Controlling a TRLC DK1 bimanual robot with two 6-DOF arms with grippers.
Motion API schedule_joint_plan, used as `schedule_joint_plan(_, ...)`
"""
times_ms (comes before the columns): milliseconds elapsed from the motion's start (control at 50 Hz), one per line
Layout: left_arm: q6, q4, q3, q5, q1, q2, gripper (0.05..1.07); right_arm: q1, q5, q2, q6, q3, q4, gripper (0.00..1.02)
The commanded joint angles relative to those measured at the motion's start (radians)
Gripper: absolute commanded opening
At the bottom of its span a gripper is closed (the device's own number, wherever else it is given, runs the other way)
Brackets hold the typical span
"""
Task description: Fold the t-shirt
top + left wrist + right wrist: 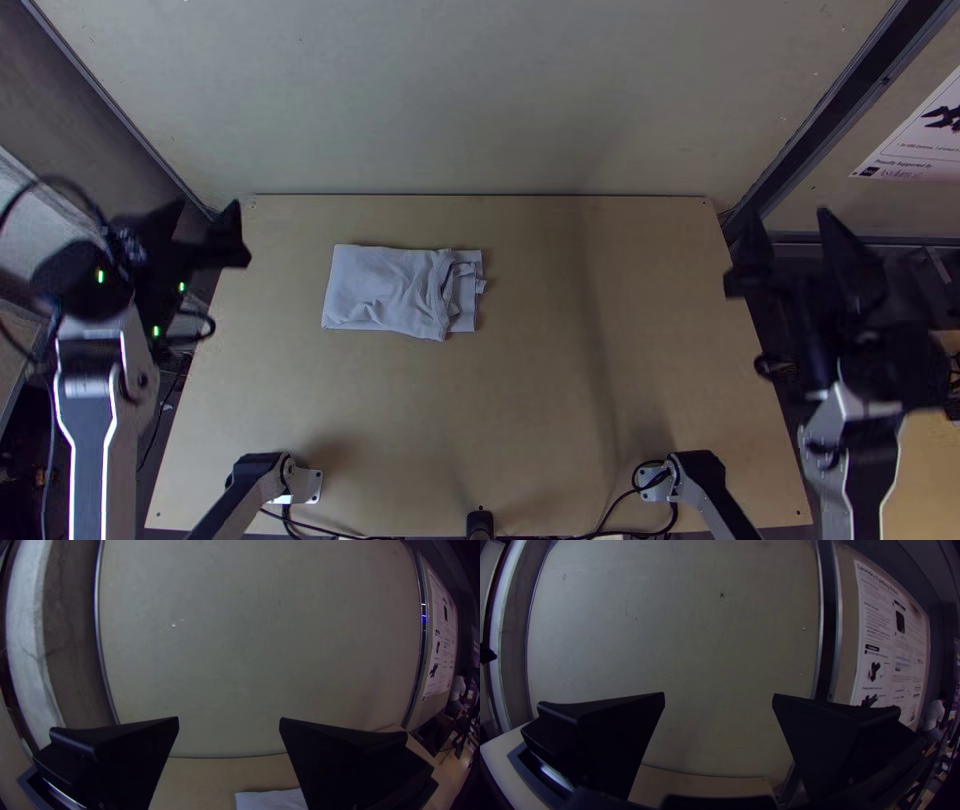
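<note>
The pale t-shirt (385, 290) lies as a compact folded rectangle on the table, left of the middle toward the far side, with wrinkles and uneven layers at its right end. In the left wrist view a corner of the t-shirt (270, 800) shows. My left gripper (208, 228) is beyond the table's left edge, apart from the cloth; in its wrist view the left gripper (229, 722) is open with nothing between its fingers. My right gripper (790, 240) stands past the table's right edge, and in its wrist view the right gripper (718, 697) is open and holds nothing.
The wooden table (540, 400) has bare surface right of and in front of the cloth. A grey wall panel (480, 100) rises behind it. Two small arm-like mounts with cables, the left one (298, 482) and the right one (660, 482), stand at the near edge.
</note>
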Motion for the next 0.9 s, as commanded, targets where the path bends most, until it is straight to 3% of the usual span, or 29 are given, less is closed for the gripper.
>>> schedule_joint_plan(0,0.02,0.082,-0.159,-0.007,0.011,-0.171,1.02,0.007,0.005,-0.14,-0.044,-0.101,0.026,0.99)
schedule_joint_plan(160,0.069,0.173,-0.425,-0.005,0.022,-0.436,1.02,0.021,0.005,-0.338,-0.044,-0.244,0.032,0.99)
schedule_joint_plan(460,0.046,0.208,-0.735,-0.005,0.028,-0.784,1.02,0.023,0.005,-0.632,-0.031,-0.505,0.037,0.99)
schedule_joint_plan(580,0.009,0.179,-0.807,-0.005,0.033,-0.81,1.02,0.016,0.009,-0.658,-0.01,-0.592,0.029,0.99)
schedule_joint_plan(660,0.011,0.266,-0.875,-0.005,0.033,-0.81,1.02,0.004,0.013,-0.66,0.024,-0.638,0.037,0.99)
schedule_joint_plan(720,0.015,0.338,-0.942,-0.007,0.033,-0.81,1.02,0.004,0.014,-0.66,0.03,-0.692,0.081,0.99)
schedule_joint_plan(880,0.04,0.334,-1.064,-0.021,0.042,-0.812,1.02,-0.014,0.014,-0.66,0.03,-0.901,0.256,0.99)
